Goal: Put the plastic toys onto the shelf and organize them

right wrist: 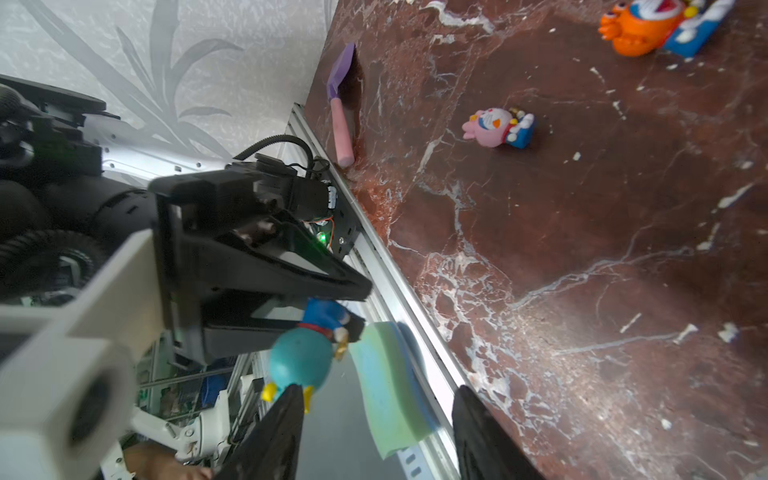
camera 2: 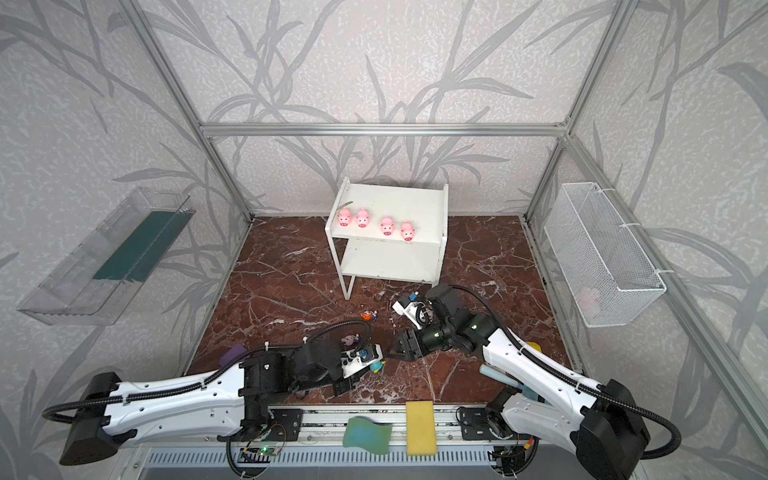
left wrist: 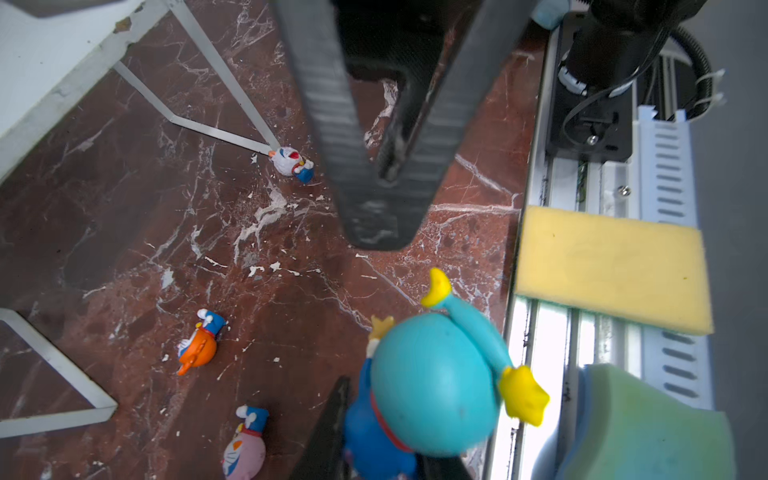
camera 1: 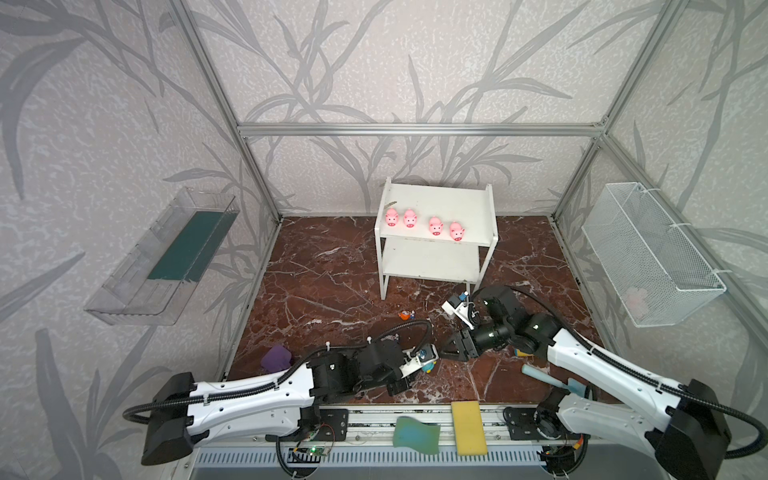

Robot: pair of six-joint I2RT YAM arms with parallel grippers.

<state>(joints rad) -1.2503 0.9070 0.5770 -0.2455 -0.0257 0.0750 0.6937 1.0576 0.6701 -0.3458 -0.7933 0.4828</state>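
left gripper clamped on teal toy, blue end pinched, round teal end poking toward right gripper, jaws apart there. toy near floor's front edge. four pigs lined on shelf top, snouts forward.

Shelf is showing plain white. Four pigs are showing glossy pink, snouts darker. Teal figurine is showing teal, blue and yellow. Orange figurine is showing orange, blue and white. Pink figurine is showing pale pink with blue. White figurine is showing white with blue. Floor is showing red-brown marble, white-veined. Walls are showing grey leaf print on pale grey. Green sponge is shading green into blue. Shovel is showing purple blade, pink handle.
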